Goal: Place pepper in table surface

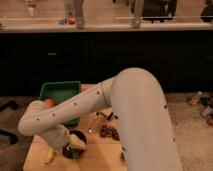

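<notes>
Over the near left part of the bench point(97, 154), the white arm point(75, 107) swept in from the right, bent back on itself and ended at the hand point(73, 145), which hung directly above a dark maroon bowl point(65, 150). The hand stood wide, and whether anything sat within it could not be told. The pepper point(75, 153) showed only as a small patch of green at the bowl, right beneath the hand. Whether it rested inside the bowl or against the near rim could not be told. Just left of the bowl, a long yellow banana-like thing point(50, 156) lay on the light wood close to the near edge. Farther back on the left sat a green rectangular tray point(60, 90), its near side partly hidden by the arm, with a small orange round thing point(48, 102) at its near left corner, just beside the arm. Right of the bowl, a cluster of small dark pieces point(109, 132) lay on the planks, with a few thin dark bits point(102, 116) a little farther back. Beyond all this stood a dark cabinet front point(125, 55), topped by a long far bench point(150, 26) that carried a small red thing point(71, 21) toward its left end.
</notes>
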